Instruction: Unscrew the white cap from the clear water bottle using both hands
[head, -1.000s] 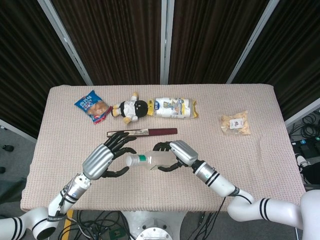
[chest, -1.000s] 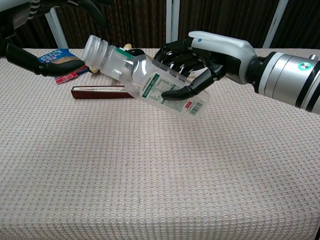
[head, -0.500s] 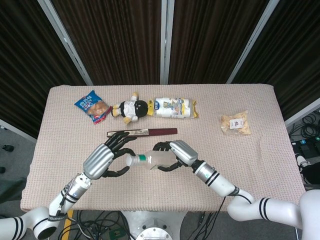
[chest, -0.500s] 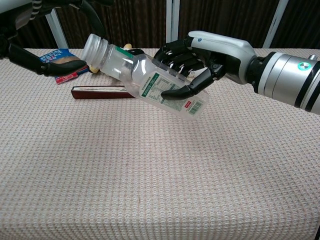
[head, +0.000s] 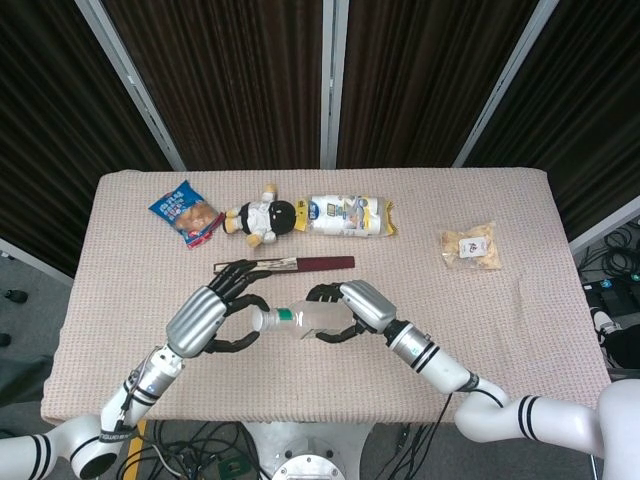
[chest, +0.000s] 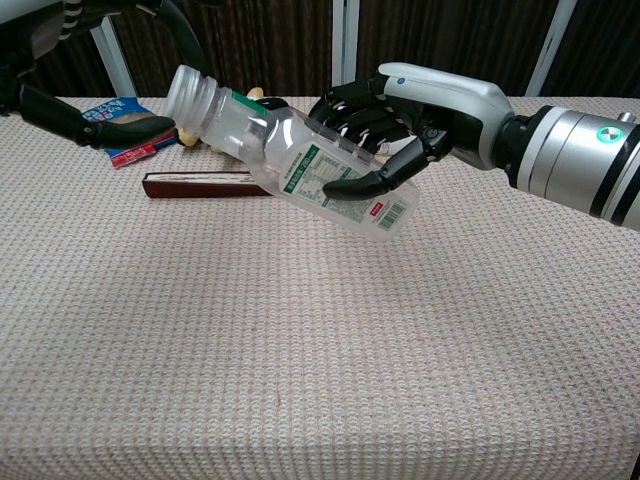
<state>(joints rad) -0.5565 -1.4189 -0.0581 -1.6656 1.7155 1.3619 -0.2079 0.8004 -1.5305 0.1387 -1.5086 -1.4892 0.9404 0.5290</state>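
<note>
- Bottle (chest: 300, 165) of clear plastic hangs in the air above the worktop (head: 520, 320), near its front edge and about midway across. It lies tilted, neck up and toward the robot's left, base lower and toward its right. It looks empty or nearly so, so I judge it light.
- Right hand (chest: 400, 115) grasps the bottle around the labelled lower body, dark fingers (chest: 365, 180) wrapped under and over it. This is the sensible place to hold: the label gives some friction where bare plastic would be slick.
- Thin clear walls like these will likely dent and twist under a hard squeeze, so I judge the hold needs to be firm enough to stop the body turning, yet not crushing.
- Left hand (head: 205, 318) sits at the neck end with its thumb and index finger curved around the cap, thumb below and index finger above. Whether they actually press on the cap or only ring it, I cannot tell; the chest view cuts off most of this hand.
- Cap (chest: 186, 92) is white, ribbed and stiff, the smallest and hardest part. The ribs are the place to pinch for turning, from opposite sides.
- Behind the hands, well apart from them, lie a dark red flat case (head: 285, 265), a small doll (head: 262, 218), a blue snack bag (head: 185, 212), a pale packet (head: 350, 215) and, far toward the robot's right, a small clear bag (head: 470, 246).
</note>
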